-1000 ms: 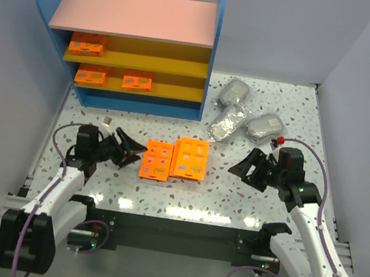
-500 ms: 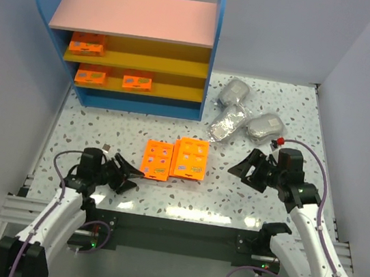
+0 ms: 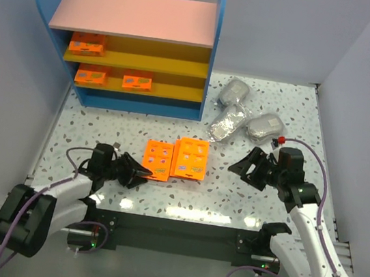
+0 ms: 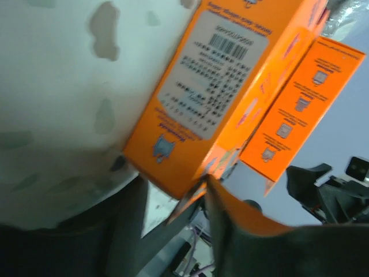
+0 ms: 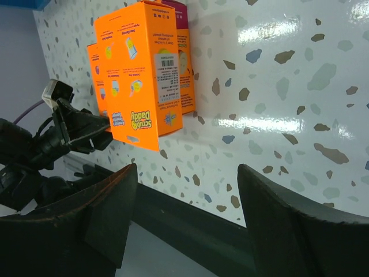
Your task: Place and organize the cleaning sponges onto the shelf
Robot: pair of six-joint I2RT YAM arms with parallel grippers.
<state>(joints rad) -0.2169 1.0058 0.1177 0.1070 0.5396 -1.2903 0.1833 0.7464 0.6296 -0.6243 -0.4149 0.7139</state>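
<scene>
Three orange cleaning sponge packs (image 3: 156,160) (image 3: 190,158) lie mid-table, one on the left and two stacked beside it. My left gripper (image 3: 140,172) sits low at the near-left corner of the left pack (image 4: 213,98). That corner pokes between its jaws (image 4: 174,183), which stand apart with a gap still showing on the left. My right gripper (image 3: 241,168) hovers open and holds nothing to the right of the packs (image 5: 141,75). Three more orange packs (image 3: 88,44) (image 3: 91,75) (image 3: 138,81) sit on the yellow boards of the shelf (image 3: 137,15). Three grey bagged bundles (image 3: 234,92) (image 3: 226,124) (image 3: 264,126) lie right of the shelf.
The shelf's blue side panel (image 3: 214,53) stands just left of the grey bundles. White walls close in the table on the left and right. The dark front rail (image 3: 173,221) runs along the near edge between the arm bases.
My left gripper dropped back toward the near edge, then swung right to the left pack's corner, its jaws narrowing. The right arm has not moved.
</scene>
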